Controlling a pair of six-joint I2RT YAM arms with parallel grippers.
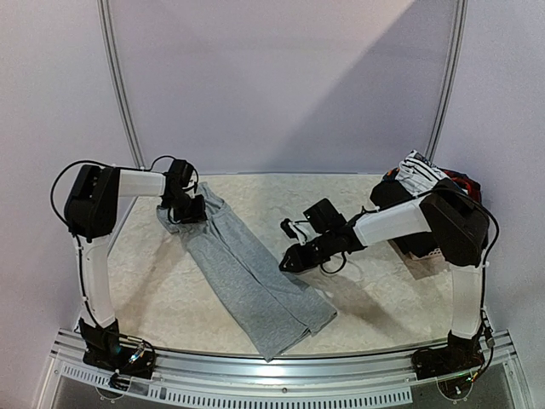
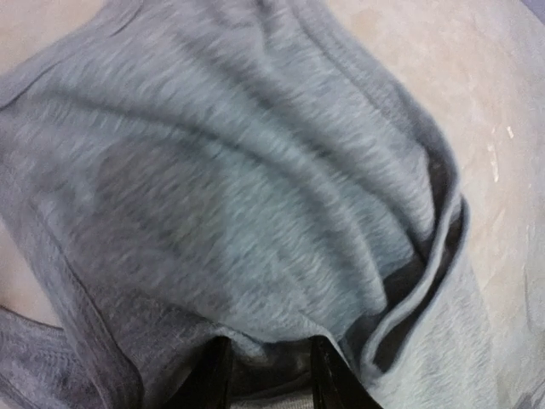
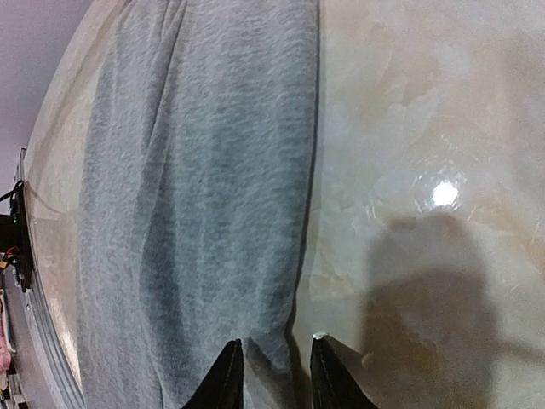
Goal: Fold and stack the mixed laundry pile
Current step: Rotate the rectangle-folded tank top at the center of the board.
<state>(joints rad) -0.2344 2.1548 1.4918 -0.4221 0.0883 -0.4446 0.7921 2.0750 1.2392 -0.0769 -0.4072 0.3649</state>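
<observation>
Grey trousers [image 1: 251, 281] run diagonally, hem nearest, waist far-left pinched by left fingers [image 2: 213, 379]; right fingers [image 3: 228, 379] closing.

Robot lab, white backdrop [image 1: 281, 85], aluminium mounting rail [image 1: 281, 368]

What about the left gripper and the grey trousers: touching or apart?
Touching. Left wrist view shows the grey trousers bunched between the fingers of the left gripper.

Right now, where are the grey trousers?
Top view: the grey trousers lie diagonally across the left half of the table, far end at the left gripper, near end by the front edge. The right gripper sits at their right edge.
</observation>
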